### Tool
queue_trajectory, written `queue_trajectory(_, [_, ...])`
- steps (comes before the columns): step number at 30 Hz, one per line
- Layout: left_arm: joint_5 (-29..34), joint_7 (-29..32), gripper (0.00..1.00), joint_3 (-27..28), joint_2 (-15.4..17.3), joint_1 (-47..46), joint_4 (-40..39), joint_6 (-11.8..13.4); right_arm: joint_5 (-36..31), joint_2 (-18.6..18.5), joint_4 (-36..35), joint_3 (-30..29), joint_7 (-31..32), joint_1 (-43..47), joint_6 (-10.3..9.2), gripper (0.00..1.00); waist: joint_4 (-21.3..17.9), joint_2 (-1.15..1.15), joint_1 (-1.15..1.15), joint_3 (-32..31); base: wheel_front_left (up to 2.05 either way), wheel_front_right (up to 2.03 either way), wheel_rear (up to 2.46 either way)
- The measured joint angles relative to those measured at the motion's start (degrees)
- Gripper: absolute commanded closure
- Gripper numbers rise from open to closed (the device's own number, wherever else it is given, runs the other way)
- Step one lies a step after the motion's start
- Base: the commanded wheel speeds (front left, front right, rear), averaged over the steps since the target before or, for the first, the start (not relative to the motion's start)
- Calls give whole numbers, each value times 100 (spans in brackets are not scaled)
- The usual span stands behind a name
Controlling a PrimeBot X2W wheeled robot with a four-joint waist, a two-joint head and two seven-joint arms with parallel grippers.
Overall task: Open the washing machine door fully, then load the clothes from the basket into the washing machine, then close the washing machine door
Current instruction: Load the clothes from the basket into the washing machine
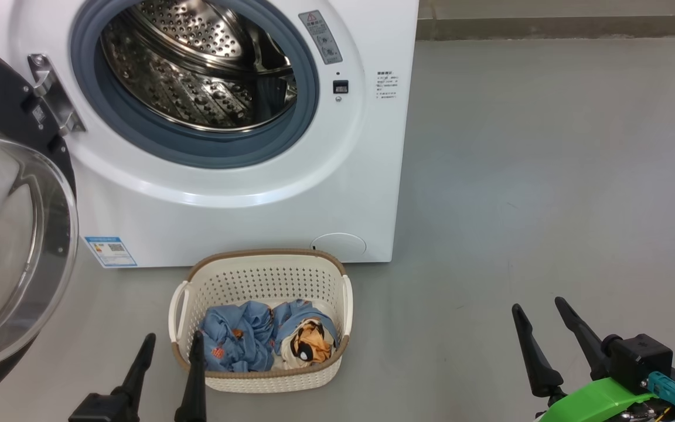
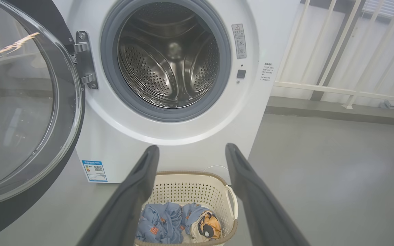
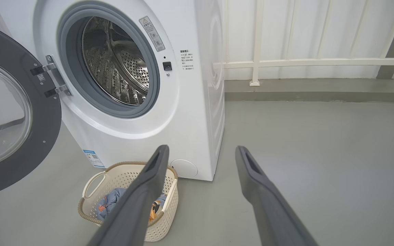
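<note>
The white washing machine (image 1: 244, 223) (image 2: 121, 147) (image 3: 186, 130) stands with its steel drum (image 1: 197, 64) bare. Its black-rimmed door (image 1: 15, 234) (image 2: 22, 112) (image 3: 12, 112) hangs swung out wide on the left hinge. On the floor before it sits the cream basket (image 1: 267, 275) (image 2: 197, 188) (image 3: 94, 208) holding the blue clothes (image 1: 244, 337) (image 2: 169, 225) (image 3: 109, 201) with an orange patch. My left gripper (image 1: 173, 337) (image 2: 190, 150) is open just left of the basket, empty. My right gripper (image 1: 539, 305) (image 3: 202, 150) is open over bare floor at the right.
Grey floor (image 1: 548, 176) spreads to the right of the machine. A cream railing (image 3: 286, 63) and a low grey kerb run along the back wall. The open door takes up the room at the left.
</note>
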Motion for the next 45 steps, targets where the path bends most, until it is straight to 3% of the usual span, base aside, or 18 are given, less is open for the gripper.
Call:
queue_trajectory(17, [-1,0,0,-104,45,-3,-3,58,0,0,57,-11,-9,-1,0,0,28,0,0,52,0,0,0])
queue_trajectory(26, [-369,74,0,-93,25,-3,-71,-9,0,1,78,-10,-26,-1,0,0,26,0,0,74,16,-21,5])
queue_trajectory(38, [-369,76,0,-91,38,-2,-164,47,0,1,97,-11,-51,-1,0,0,50,0,0,81,125,-147,22])
queue_trajectory(45, [-156,65,0,-104,152,-5,-181,258,0,5,118,-8,-51,-3,0,0,68,0,0,107,161,-195,34])
